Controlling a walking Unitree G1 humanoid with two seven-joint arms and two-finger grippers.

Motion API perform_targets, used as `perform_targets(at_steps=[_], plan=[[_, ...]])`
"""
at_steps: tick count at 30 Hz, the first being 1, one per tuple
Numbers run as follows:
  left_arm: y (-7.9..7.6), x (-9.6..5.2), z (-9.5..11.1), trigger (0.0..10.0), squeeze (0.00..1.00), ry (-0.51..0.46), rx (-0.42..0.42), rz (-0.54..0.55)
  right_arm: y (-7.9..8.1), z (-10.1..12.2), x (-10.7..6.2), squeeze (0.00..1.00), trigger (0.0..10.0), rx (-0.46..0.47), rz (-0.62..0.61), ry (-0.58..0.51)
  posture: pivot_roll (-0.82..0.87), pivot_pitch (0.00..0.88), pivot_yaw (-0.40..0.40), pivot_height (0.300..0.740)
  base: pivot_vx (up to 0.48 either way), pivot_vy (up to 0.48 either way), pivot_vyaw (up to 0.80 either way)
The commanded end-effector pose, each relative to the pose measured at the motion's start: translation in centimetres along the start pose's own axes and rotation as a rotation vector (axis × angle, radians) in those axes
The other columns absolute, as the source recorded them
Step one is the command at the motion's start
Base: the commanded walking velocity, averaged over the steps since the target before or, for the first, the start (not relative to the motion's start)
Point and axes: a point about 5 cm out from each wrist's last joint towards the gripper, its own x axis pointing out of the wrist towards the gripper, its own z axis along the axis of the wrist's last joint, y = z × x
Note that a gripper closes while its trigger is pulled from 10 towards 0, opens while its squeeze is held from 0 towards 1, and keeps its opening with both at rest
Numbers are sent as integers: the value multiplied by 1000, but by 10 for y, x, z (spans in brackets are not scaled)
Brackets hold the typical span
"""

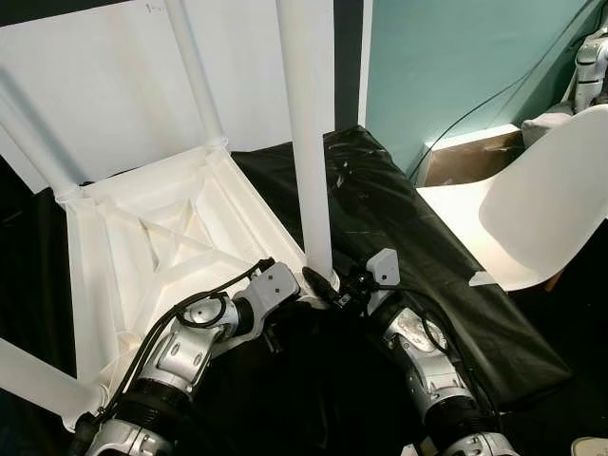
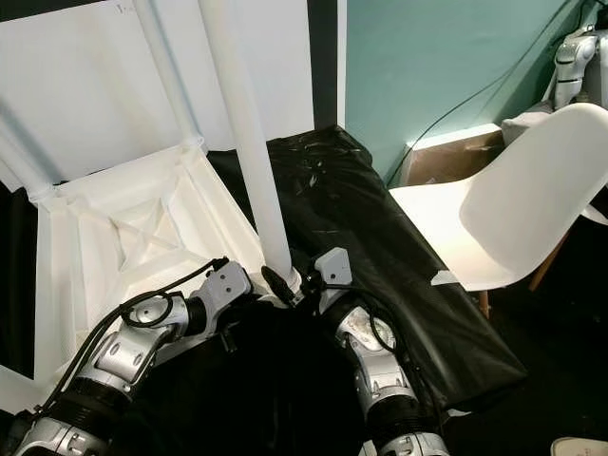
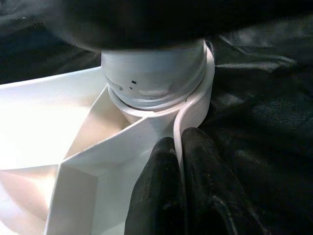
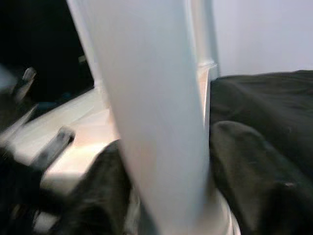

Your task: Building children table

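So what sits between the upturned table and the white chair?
In the left eye view, a black plastic-wrapped bundle lies between the upturned table and the white chair, running along the table's right edge.

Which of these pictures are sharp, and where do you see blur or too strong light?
Left eye view: sharp and evenly lit, the upturned white plastic table clear. Left wrist view: its ribbed underside is overexposed at one side, and the left claw is sharp. Right wrist view: blurred throughout, the round white table leg soft between the right claw's fingers.
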Motion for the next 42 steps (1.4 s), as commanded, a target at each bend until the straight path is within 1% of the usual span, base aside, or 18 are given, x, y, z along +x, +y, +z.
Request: perform_targets(at_steps=[1, 5, 6, 7, 10, 16, 18, 20, 28, 33, 34, 35, 36, 37, 38, 39, 40, 42], plan=[[-48, 19, -45, 10000, 0, 99, -180, -205, -9, 13, 6, 1000, 10000, 26, -1, -43, 39, 0, 8, 740, 0, 0, 0], [-49, 19, -46, 10000, 0, 95, -186, -199, -7, 12, 9, 1000, 10000, 32, 172, 22, 38, 0, 2, 740, 0, 0, 0], [-49, 19, -46, 10000, 0, 94, -189, -197, -9, 13, 9, 0, 10000, 15, 292, 56, 38, 0, 1, 740, 0, 0, 0], [-49, 19, -46, 10000, 0, 94, -189, -197, -9, 13, 9, 0, 10000, 15, 292, 56, 38, 0, 1, 740, 0, 0, 0], [-49, 19, -47, 10000, 0, 92, -191, -190, -24, 17, 7, 0, 10000, -36, 582, 149, 39, 0, -8, 740, 0, 0, 0], [-48, 20, -46, 10000, 0, 84, -194, -178, -38, 19, 14, 0, 10000, -97, 692, 227, 56, 0, -20, 740, 0, 0, 0], [-48, 20, -46, 10000, 0, 84, -195, -176, -40, 20, 16, 0, 9294, -106, 704, 237, 56, 0, -20, 740, 0, 0, 0], [-48, 20, -47, 10000, 0, 85, -198, -171, -44, 22, 19, 0, 0, -118, 727, 264, 68, 0, -25, 740, 0, 0, 0], [-46, 16, -49, 10000, 0, 90, -205, -156, -55, 24, 16, 0, 0, -111, 804, 320, 73, 0, -29, 740, 0, 0, 0], [-46, 16, -49, 10000, 0, 90, -204, -155, -49, 19, 10, 0, 0, -74, 812, 304, 70, 0, -28, 740, 0, 0, 0], [-46, 17, -49, 10000, 0, 89, -204, -155, -27, 12, 6, 0, 0, -55, 599, 147, 71, 0, -35, 740, 0, 0, 0], [-46, 17, -49, 10000, 0, 89, -204, -155, -27, 12, 6, 0, 0, -55, 599, 147, 71, 0, -35, 740, 0, 0, 0], [-46, 17, -48, 10000, 0, 89, -204, -154, -22, 12, 4, 0, 0, -47, 474, 88, 71, 0, -35, 740, 0, 0, 0], [-46, 17, -48, 10000, 0, 89, -205, -153, -25, 13, 3, 0, 0, -45, 270, 28, 72, 0, -35, 740, 0, 0, 0], [-46, 17, -48, 10000, 0, 89, -205, -153, -25, 13, 3, 0, 0, -45, 270, 28, 72, 0, -35, 740, 0, 0, 0], [-47, 16, -49, 10000, 0, 89, -206, -153, -29, 15, 1, 0, 0, -44, 111, -6, 71, 0, -28, 740, 0, 0, 0], [-47, 16, -49, 10000, 0, 89, -206, -153, -29, 15, 1, 0, 0, -44, 111, -6, 71, 0, -28, 740, 0, 0, 0], [-47, 15, -49, 10000, 0, 90, -208, -156, -32, 15, -2, 0, 0, -20, -65, -31, 62, 0, -16, 740, 0, 0, 0]])
